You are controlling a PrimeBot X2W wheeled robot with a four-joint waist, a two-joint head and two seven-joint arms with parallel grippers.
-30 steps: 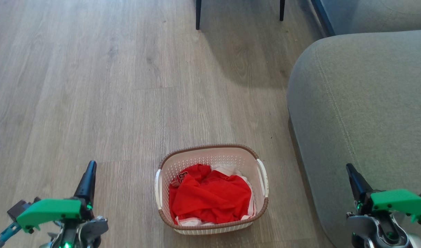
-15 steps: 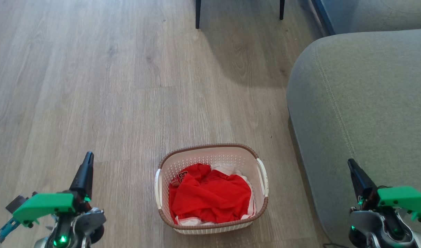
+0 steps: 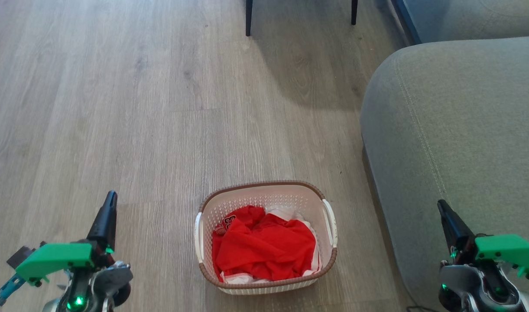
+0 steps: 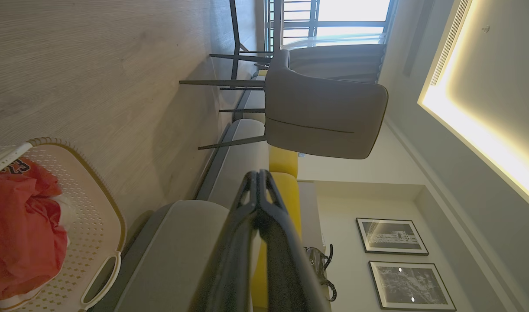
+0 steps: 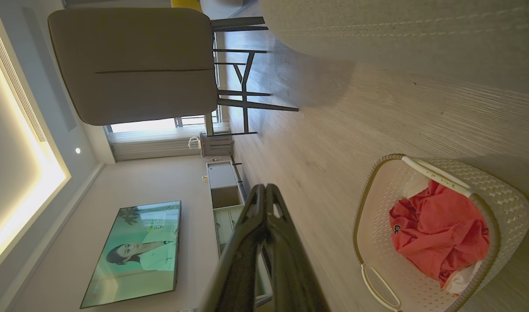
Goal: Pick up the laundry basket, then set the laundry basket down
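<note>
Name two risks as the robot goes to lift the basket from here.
1. The left gripper and right gripper are both shut and stand wide of the basket; unless they open at the handles, they may just shove it.
2. The sofa sits close by the basket's right side, so the right gripper could brush it going in.

The laundry basket [image 3: 264, 184] sits on the floor [image 3: 138, 108], close in and roughly centred, with the clothes [image 3: 264, 249] piled inside it. The sofa [image 3: 455, 143] is near its right side, not touching. The left pincer [image 3: 111, 197] is off to the basket's left and the right pincer [image 3: 441, 204] is over on the sofa side, both well apart from it. The chair legs [image 3: 248, 19] stand further back, behind the basket.
</note>
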